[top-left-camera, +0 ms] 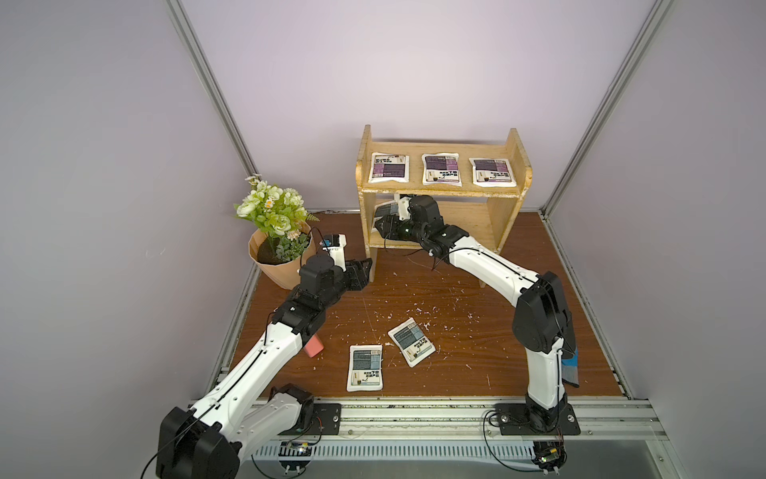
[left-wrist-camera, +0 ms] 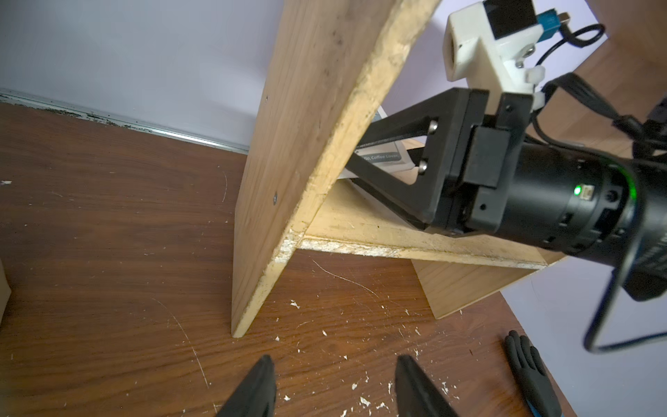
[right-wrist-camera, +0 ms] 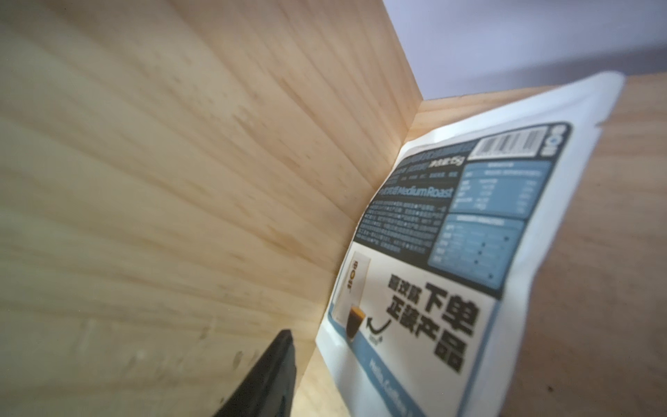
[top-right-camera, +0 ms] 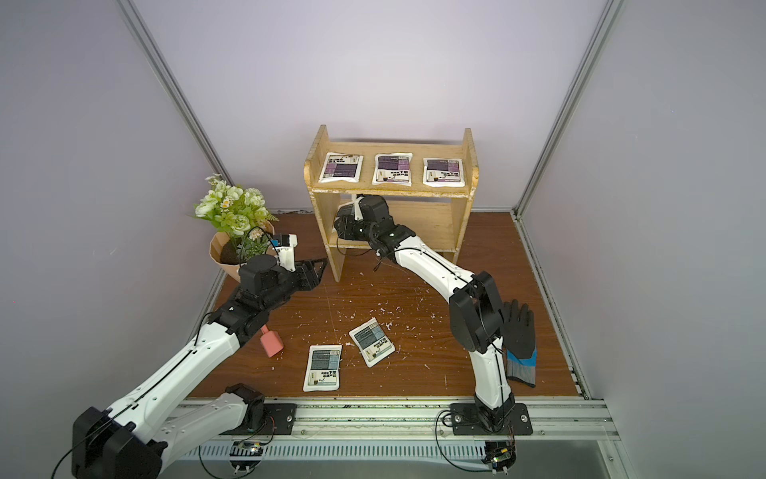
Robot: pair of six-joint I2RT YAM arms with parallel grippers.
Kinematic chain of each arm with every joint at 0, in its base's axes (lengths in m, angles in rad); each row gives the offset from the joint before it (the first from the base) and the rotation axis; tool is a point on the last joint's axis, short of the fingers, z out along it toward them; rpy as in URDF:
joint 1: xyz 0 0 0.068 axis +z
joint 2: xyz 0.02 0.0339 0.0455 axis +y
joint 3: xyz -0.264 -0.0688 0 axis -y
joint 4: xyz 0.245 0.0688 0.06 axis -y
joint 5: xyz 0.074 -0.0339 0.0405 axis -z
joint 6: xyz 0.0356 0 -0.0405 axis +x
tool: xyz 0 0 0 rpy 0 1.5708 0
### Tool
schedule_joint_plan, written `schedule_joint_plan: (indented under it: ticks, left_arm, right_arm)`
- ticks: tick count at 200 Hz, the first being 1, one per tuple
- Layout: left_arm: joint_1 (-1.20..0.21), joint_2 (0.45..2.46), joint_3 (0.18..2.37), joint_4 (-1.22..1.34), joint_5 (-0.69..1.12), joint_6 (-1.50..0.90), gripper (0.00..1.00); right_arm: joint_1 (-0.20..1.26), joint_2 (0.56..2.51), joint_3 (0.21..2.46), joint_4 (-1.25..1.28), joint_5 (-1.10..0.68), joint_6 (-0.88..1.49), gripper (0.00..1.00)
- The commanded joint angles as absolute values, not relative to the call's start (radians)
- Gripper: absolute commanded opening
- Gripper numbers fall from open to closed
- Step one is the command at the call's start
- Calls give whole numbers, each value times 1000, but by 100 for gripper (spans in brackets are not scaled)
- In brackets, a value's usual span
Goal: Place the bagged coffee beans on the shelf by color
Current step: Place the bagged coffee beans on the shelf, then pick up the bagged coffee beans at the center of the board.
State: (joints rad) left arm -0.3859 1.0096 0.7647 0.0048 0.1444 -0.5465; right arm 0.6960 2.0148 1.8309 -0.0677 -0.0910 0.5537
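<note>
The wooden shelf (top-left-camera: 439, 193) (top-right-camera: 389, 191) stands at the back, with three purple bagged coffee beans (top-left-camera: 441, 169) lying in a row on its top tier. My right gripper (top-left-camera: 379, 222) (left-wrist-camera: 364, 153) reaches into the left end of the lower tier, open. A grey-blue bag (right-wrist-camera: 451, 252) (left-wrist-camera: 382, 159) leans tilted between its jaws, and a gap shows between it and the one visible finger (right-wrist-camera: 270, 372). Two more grey-blue bags (top-left-camera: 365, 368) (top-left-camera: 411, 341) lie flat on the floor in front. My left gripper (top-left-camera: 364, 269) (left-wrist-camera: 335, 364) hovers open and empty beside the shelf's left leg.
A tan pot of flowers (top-left-camera: 282, 257) stands left of the shelf, close behind my left wrist. A pink block (top-left-camera: 314, 346) lies under the left forearm. A black-and-blue glove (top-right-camera: 520, 344) lies behind the right arm's elbow. Walls close in on three sides.
</note>
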Motion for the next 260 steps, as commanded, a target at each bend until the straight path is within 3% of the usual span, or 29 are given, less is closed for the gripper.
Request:
schedule_joint_plan:
  ticks: [1, 47, 109, 171, 197, 260]
  left_arm:
    - [-374, 997, 749, 34, 161, -561, 56]
    - [-374, 996, 741, 45, 170, -569, 56]
    - [-374, 1017, 722, 58, 205, -563, 56]
    - [-376, 1140, 679, -53, 387, -478, 57]
    - [-390, 1263, 741, -190, 407, -394, 57]
    - [-518, 1445, 836, -376, 443, -295, 61]
  right_arm:
    - [705, 1943, 1841, -90, -9, 506, 60]
    - [714, 1862, 1786, -173, 107, 485, 70]
    - [730, 1599, 1486, -129, 207, 512, 70]
    - [753, 1288, 1151, -237, -96, 458, 65]
    - [781, 1291, 982, -235, -202, 493, 63]
    - [849, 1408, 778, -166, -146, 500, 68]
